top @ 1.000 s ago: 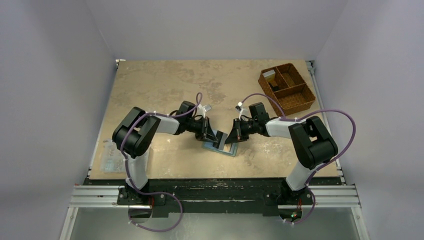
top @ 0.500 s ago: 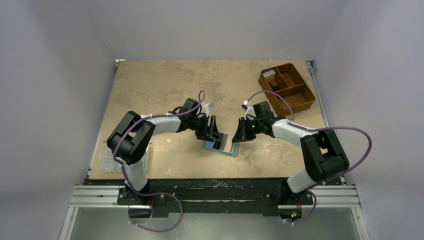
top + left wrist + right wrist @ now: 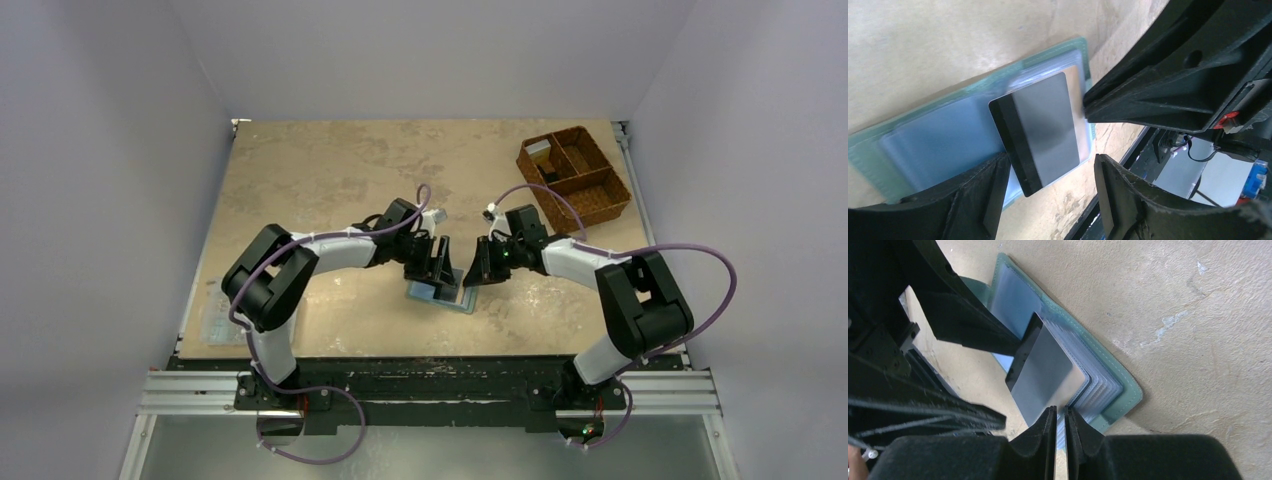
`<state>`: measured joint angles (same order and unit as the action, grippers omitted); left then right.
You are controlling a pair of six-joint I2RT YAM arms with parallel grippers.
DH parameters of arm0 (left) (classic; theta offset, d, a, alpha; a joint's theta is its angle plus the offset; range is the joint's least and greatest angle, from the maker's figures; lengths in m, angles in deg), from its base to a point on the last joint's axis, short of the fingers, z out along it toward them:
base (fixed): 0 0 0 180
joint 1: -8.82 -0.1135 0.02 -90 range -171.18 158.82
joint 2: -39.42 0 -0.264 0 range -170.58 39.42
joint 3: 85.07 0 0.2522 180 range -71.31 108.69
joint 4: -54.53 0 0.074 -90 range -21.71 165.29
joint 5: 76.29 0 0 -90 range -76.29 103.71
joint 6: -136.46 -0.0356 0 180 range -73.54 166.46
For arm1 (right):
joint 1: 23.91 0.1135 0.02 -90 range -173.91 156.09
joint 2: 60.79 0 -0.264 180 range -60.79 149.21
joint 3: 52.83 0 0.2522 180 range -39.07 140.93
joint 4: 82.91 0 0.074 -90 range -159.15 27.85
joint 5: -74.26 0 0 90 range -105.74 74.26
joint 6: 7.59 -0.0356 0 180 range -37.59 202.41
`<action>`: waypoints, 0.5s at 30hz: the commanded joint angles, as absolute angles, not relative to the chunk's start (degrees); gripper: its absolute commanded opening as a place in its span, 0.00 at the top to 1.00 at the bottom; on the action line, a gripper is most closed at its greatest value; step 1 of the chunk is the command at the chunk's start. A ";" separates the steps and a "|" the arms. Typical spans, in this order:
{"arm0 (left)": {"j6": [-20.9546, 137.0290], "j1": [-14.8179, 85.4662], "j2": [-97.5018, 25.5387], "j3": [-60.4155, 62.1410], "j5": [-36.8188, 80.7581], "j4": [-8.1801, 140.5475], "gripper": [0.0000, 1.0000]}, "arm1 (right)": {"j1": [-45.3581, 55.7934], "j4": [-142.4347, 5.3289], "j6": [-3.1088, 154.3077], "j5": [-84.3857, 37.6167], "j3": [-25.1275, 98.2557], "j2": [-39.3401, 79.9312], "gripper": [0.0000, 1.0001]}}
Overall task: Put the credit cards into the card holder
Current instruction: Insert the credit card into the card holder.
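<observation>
The right tool (image 3: 1057, 411) pinched the edge of the clear pocket around the credit card (image 3: 1048, 367), the card's striped end lying between the spread fingers of the left tool (image 3: 1050, 167), over the open card holder (image 3: 1128, 390).

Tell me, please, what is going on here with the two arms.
Both arms meet over the open card holder, which lies flat on the table. The right gripper looks closed on the edge of one of the holder's clear pockets, with a grey credit card with a black stripe lying in it. The left gripper is open, its fingers on either side of the card's striped end. The card is already most of the way into the pocket.
</observation>
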<state>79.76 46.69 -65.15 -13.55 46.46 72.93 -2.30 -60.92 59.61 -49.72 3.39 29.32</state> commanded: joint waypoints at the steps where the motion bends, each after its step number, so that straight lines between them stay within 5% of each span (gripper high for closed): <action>1: 80.68 51.33 -66.27 -9.63 46.24 71.54 0.35 | -2.47 -65.60 58.06 -52.69 2.36 29.53 0.82; 10: 82.61 52.96 -65.45 -9.68 46.59 69.94 0.34 | -3.95 -64.81 57.86 -52.01 0.87 26.87 0.80; 15: 81.35 50.58 -62.68 -10.55 46.19 72.14 0.33 | -6.59 -60.41 60.05 -48.91 1.09 22.37 0.71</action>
